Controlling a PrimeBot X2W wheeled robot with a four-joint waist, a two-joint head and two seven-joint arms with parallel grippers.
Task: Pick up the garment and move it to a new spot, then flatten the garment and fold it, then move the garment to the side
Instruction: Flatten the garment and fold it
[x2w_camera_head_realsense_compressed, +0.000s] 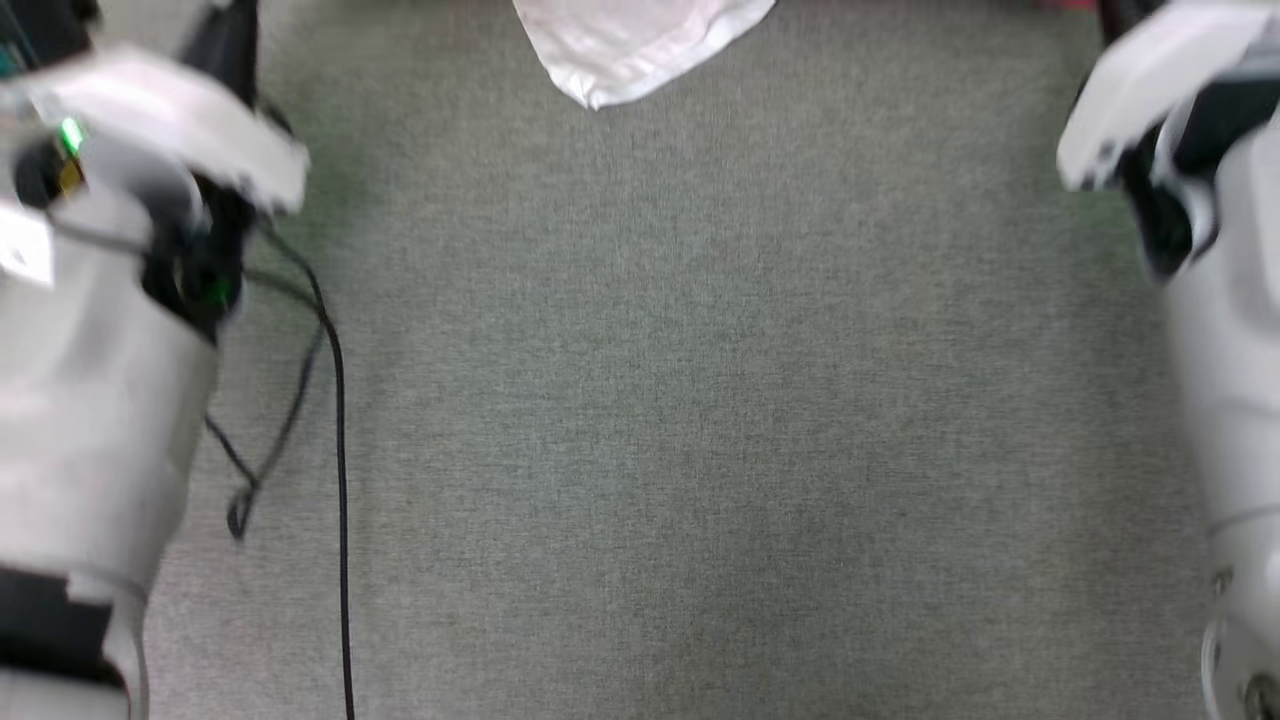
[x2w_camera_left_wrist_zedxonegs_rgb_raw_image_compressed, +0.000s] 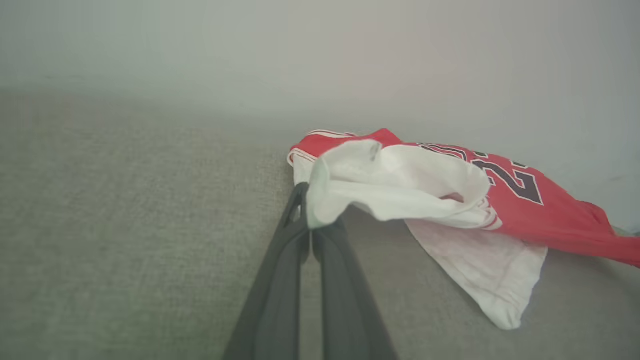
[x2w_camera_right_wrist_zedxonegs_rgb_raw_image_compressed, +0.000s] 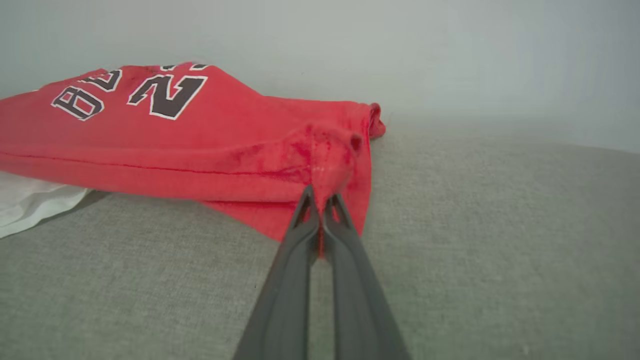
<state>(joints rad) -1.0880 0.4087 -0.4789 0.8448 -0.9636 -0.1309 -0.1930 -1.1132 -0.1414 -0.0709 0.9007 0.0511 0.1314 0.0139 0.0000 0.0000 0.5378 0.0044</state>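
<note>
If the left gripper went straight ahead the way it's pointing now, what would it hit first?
The garment: the left gripper has its jaws shut on the white sleeve, so it would push straight into that cloth. More of the garment lies behind, though how far is unclear.

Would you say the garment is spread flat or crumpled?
Crumpled: the garment lies bunched, its white sleeve curled over where the left pincer pinches it.
</note>
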